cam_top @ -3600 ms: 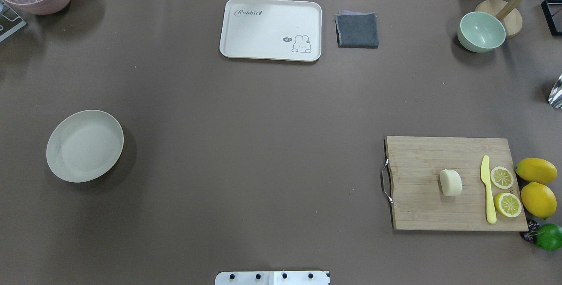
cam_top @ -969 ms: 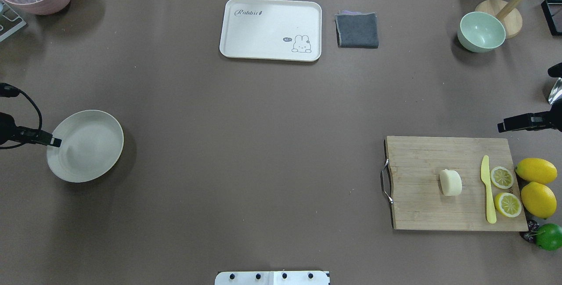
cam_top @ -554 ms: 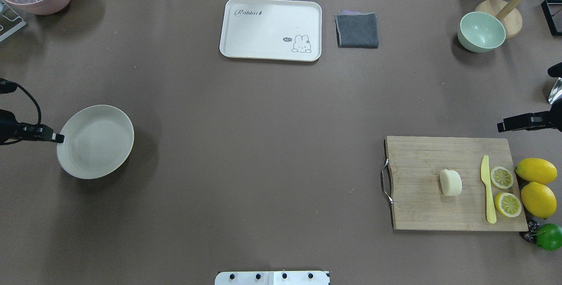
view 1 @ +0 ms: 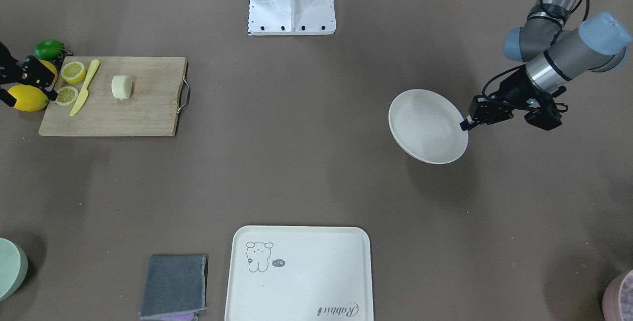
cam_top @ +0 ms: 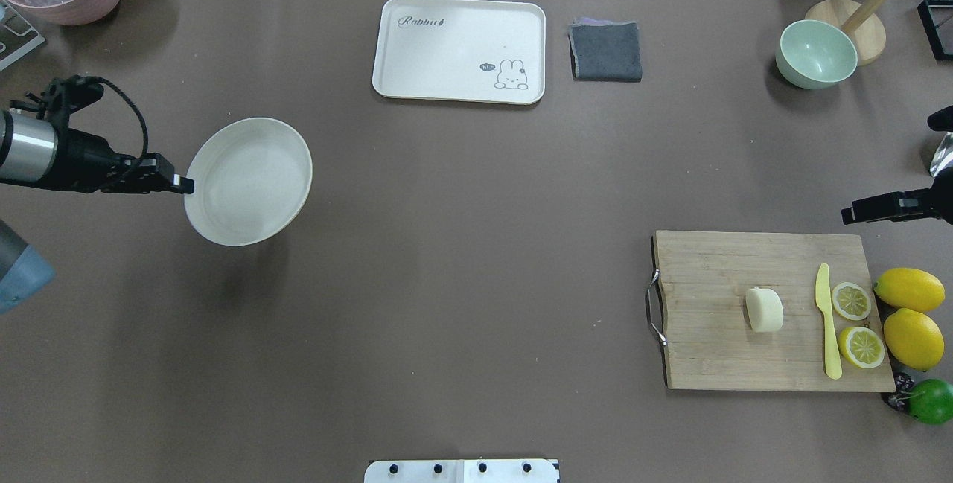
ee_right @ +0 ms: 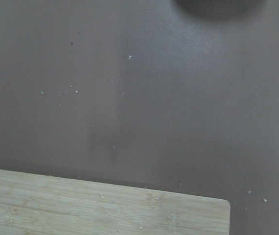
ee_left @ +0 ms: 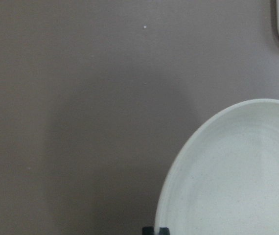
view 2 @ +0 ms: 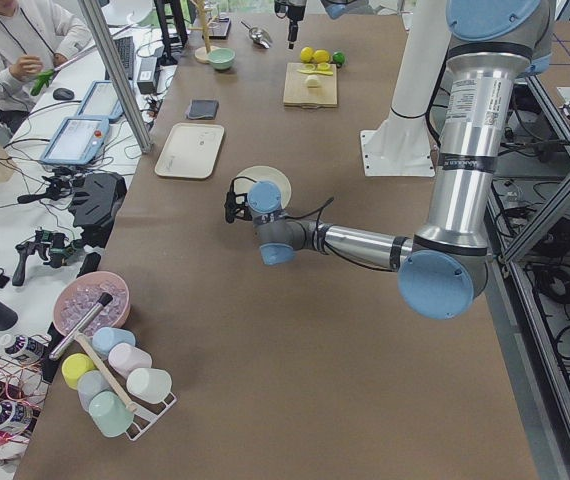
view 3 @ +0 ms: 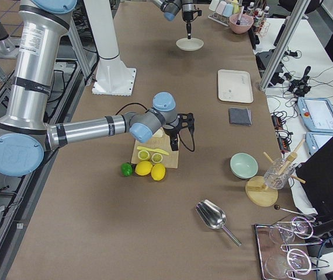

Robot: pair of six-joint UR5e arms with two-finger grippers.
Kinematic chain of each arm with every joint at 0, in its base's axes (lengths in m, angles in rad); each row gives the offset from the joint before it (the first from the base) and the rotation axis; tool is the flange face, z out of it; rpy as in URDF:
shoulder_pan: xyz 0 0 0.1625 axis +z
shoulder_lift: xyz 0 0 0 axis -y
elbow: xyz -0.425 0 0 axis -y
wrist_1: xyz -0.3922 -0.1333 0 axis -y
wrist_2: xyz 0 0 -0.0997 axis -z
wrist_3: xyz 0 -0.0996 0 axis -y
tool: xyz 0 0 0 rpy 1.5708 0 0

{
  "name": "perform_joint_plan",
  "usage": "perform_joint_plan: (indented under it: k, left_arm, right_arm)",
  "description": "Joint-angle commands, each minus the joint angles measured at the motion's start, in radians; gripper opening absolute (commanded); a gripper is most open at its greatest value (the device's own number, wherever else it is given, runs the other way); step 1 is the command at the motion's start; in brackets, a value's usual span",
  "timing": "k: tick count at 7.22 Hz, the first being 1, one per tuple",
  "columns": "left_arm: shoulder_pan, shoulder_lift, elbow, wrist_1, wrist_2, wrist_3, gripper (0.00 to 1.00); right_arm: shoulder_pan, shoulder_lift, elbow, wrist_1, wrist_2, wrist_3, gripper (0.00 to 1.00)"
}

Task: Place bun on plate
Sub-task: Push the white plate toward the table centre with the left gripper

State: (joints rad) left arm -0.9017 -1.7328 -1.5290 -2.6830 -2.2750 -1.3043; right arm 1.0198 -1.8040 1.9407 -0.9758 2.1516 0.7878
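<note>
The bun (cam_top: 765,309) (view 1: 121,86), a pale cream lump, lies in the middle of the wooden cutting board (cam_top: 707,349). The round off-white plate (cam_top: 249,181) (view 1: 428,125) (ee_left: 237,176) hangs tilted above the table's left half, its shadow below it. My left gripper (cam_top: 182,185) (view 1: 465,124) is shut on the plate's left rim. My right gripper (cam_top: 856,211) (view 1: 24,83) hovers at the right edge, just beyond the board's far right corner. It is apart from the bun and looks open and empty.
On the board lie a yellow knife (cam_top: 826,319) and two lemon halves (cam_top: 851,301); whole lemons (cam_top: 910,289) and a lime (cam_top: 931,401) sit beside it. At the far side are a cream tray (cam_top: 459,50), a grey cloth (cam_top: 605,51) and a green bowl (cam_top: 816,53).
My left gripper came in, took the plate's rim, and has carried it up and towards the table's middle. My right gripper came in at the right edge and has held still since.
</note>
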Motion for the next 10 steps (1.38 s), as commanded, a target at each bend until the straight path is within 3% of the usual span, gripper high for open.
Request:
perform_joint_plan:
  k: [1,2,3,5,7,8,9,10]
  left_arm:
    - [0.148,-0.120,-0.102,0.244,0.148,-0.030,0.00]
    - [0.230,-0.179,-0.152,0.397,0.225,-0.045,0.00]
    - [0.321,-0.245,-0.152,0.472,0.306,-0.081,0.00]
    - [0.404,-0.278,-0.146,0.505,0.374,-0.081,0.00]
    - [0.418,-0.283,-0.143,0.505,0.374,-0.081,0.00]
    - [0.418,-0.290,-0.141,0.505,0.376,-0.079,0.84]
    - [0.417,-0.290,-0.152,0.505,0.380,-0.081,0.98]
    - [0.415,-0.292,-0.164,0.503,0.379,-0.081,0.98]
  right_arm:
    - [-0.001,0.003,0.000,0.000,-0.001,0.002,1.00]
    - [-0.001,0.003,0.000,0.000,-0.001,0.002,1.00]
    - [-0.001,0.005,0.000,0.000,-0.001,0.002,1.00]
    - [-0.001,0.005,0.000,0.000,-0.001,0.002,1.00]
    - [-0.003,0.006,0.000,0.000,-0.001,0.002,1.00]
    - [-0.010,0.008,0.000,0.000,-0.002,0.002,1.00]
    - [-0.021,0.023,0.000,-0.004,-0.004,0.013,1.00]
    - [-0.046,0.061,-0.002,-0.017,-0.010,0.039,1.00]
